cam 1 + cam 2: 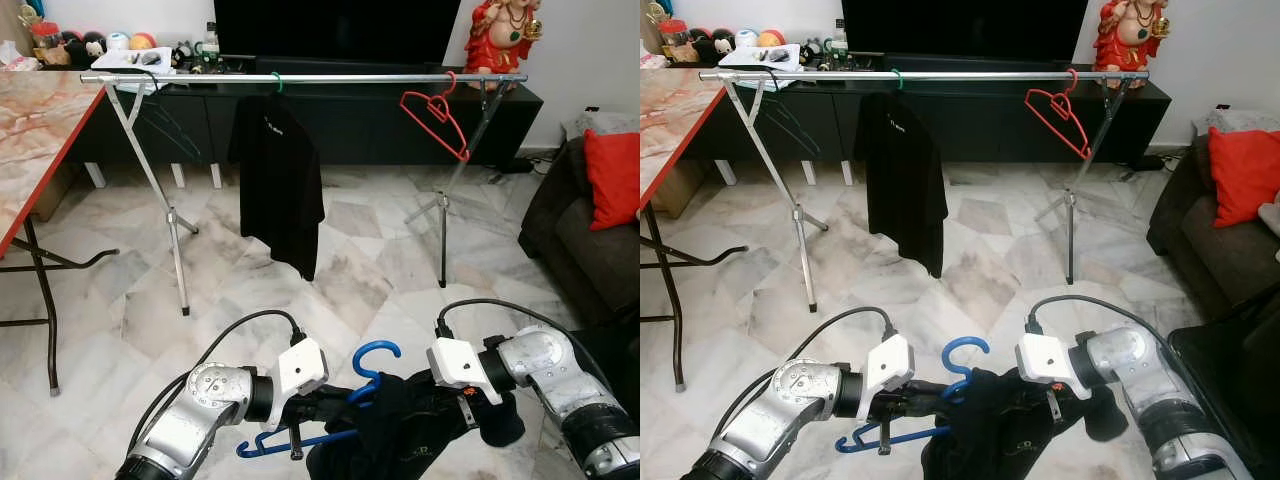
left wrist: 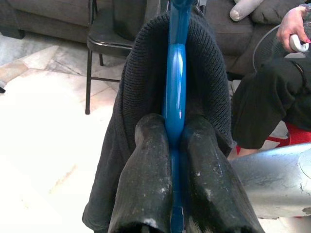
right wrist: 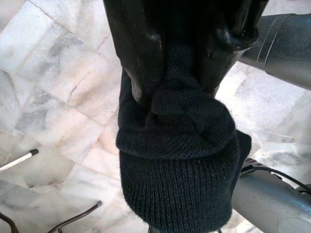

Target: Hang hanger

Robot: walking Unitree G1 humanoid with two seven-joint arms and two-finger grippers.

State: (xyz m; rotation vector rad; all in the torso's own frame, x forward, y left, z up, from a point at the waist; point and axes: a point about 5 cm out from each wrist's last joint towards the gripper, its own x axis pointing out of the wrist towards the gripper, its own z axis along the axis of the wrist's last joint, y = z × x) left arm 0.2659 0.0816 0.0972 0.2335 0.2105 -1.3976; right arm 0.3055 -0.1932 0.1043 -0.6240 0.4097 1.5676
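- My left gripper (image 2: 170,160) has its fingers pinched tight on the blue hanger (image 1: 372,362), which sits low between my arms, well short of the rail (image 1: 300,77).
- My right gripper (image 3: 182,63) has its fingers closed on a bunch of the black knit garment (image 1: 410,425) draped over that hanger.
- I judge the job is to raise both arms together, keep the blue hook upright, and aim for the bare rail between the hung black shirt (image 1: 278,180) and the red hanger (image 1: 436,118).
- The head views give me rack and gap; the left wrist view shows the garment's collar wrapped around the hanger's neck, and a person's hand (image 2: 293,22) behind.
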